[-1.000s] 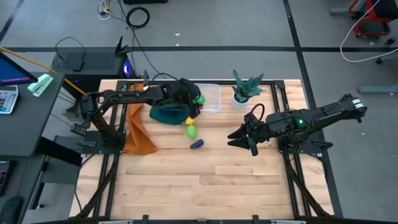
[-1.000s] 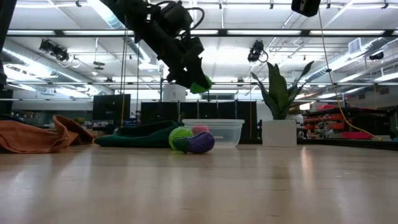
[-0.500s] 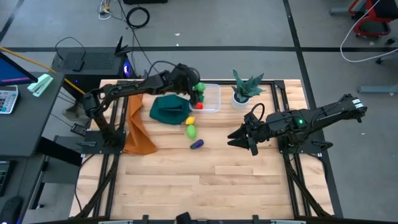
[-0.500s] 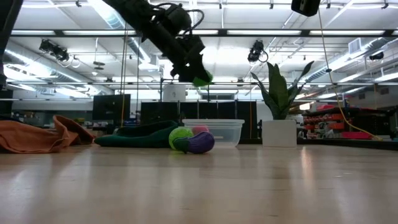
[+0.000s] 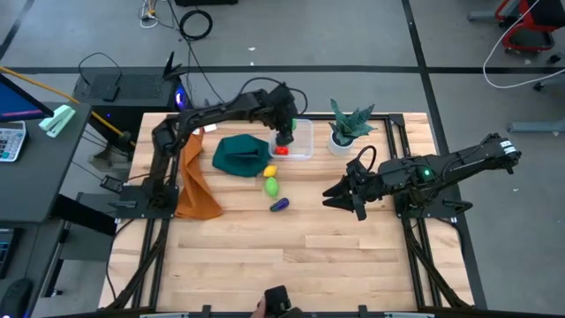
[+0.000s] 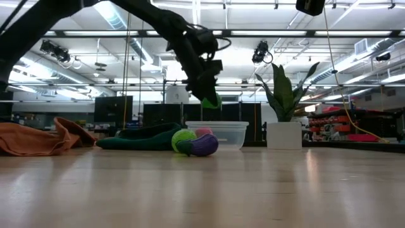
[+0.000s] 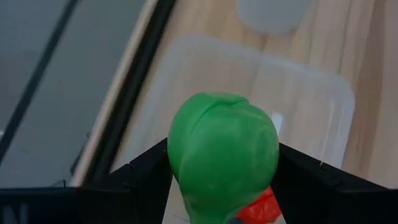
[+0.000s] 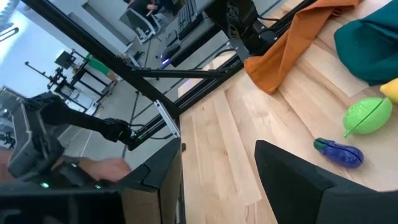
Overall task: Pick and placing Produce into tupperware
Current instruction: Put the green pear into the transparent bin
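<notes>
Orange cloth (image 5: 196,181) lies bunched at the table's (image 5: 291,256) left edge, and the dark green cloth (image 5: 240,155) beside it; neither is in play.

Left end effector (image 5: 284,136) hangs over the near edge of the tupperware (image 5: 301,139), fingers clamped on the bright green produce (image 7: 222,149). From the left wrist view the clear tub sits under it, with the red piece (image 7: 264,208) showing just below the green one. The red piece is inside the tub.

My worry: the hold looks to be over the rim, not the middle. Let go here and I judge the piece could strike the wall and bounce onto the table. The tub is light plastic, so a low finger could shove it.

Yellow piece (image 5: 270,171), light green piece (image 5: 272,186) and purple piece (image 5: 280,204) wait on the wood, close together; a roll could scatter them.

Right end effector (image 5: 340,195) idles raised to the right, fingers spread with nothing between them, well apart from the tub.
</notes>
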`<action>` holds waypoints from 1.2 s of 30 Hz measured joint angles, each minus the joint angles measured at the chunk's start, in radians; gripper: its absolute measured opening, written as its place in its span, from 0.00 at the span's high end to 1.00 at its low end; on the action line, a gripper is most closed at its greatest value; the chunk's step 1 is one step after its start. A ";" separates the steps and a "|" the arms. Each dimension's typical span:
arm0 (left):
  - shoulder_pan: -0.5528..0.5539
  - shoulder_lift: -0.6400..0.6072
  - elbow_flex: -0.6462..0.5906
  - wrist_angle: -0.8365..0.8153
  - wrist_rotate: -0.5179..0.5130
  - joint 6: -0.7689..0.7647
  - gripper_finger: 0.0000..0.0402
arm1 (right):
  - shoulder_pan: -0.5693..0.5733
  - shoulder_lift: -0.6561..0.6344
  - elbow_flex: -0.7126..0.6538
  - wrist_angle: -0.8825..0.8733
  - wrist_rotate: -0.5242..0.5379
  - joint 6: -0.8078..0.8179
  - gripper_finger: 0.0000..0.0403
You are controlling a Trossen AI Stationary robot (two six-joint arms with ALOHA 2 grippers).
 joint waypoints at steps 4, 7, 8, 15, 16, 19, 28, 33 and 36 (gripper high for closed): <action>-0.001 0.034 0.004 -0.006 0.000 -0.008 0.38 | 0.000 0.000 0.000 0.003 0.004 0.001 0.59; 0.003 0.056 0.006 -0.014 -0.012 -0.034 0.38 | 0.000 0.000 0.000 0.003 0.005 0.004 0.59; 0.004 0.062 0.006 -0.012 -0.019 -0.042 0.38 | 0.000 0.000 0.000 0.003 0.005 0.004 0.59; 0.014 0.082 0.006 -0.022 -0.027 -0.062 0.38 | 0.000 0.000 0.000 0.003 0.006 0.009 0.59; 0.015 0.087 0.006 -0.028 -0.029 -0.077 0.38 | 0.000 0.000 0.000 0.003 0.006 0.010 0.59; 0.021 0.094 0.006 -0.029 -0.027 -0.105 0.38 | 0.000 0.000 0.000 0.003 0.006 0.012 0.59; 0.022 0.122 0.006 -0.062 -0.015 -0.106 0.39 | 0.000 0.000 0.000 0.005 0.007 0.018 0.59; 0.016 0.143 0.005 -0.077 -0.002 -0.106 0.39 | 0.000 0.000 0.000 0.005 0.008 0.018 0.59; 0.013 0.145 0.005 -0.076 -0.003 -0.105 0.39 | 0.000 0.000 0.000 0.005 0.008 0.018 0.59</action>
